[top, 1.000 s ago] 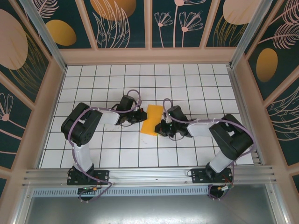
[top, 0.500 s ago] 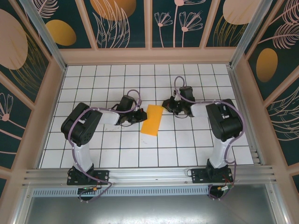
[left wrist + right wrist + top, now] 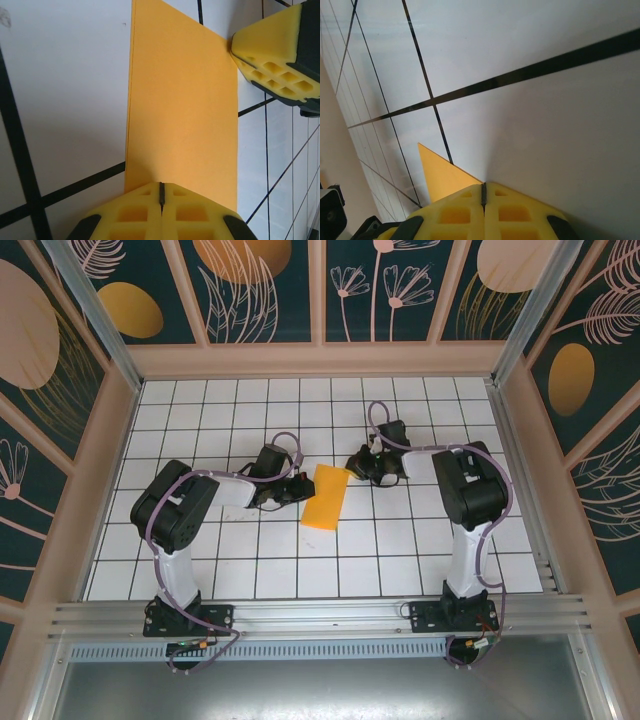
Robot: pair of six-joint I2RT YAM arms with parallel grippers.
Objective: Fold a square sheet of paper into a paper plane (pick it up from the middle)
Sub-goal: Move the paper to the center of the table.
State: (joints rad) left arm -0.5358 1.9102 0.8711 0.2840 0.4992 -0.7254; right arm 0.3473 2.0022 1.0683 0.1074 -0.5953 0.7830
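Our right tool (image 3: 355,464) moves up to a corner of the half-folded paper (image 3: 326,498); it and our left tool (image 3: 299,490) are squeezed together, most folds left.

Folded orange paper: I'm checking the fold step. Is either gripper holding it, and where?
Nothing is gripped. The folded orange paper lies flat on the table; the shut left gripper rests at one edge, the shut right gripper at a corner.

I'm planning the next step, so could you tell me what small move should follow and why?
Probably slide the shut right gripper along the edge of the folded paper to crease it: it touches one corner while the shut left gripper rests on the opposite side.
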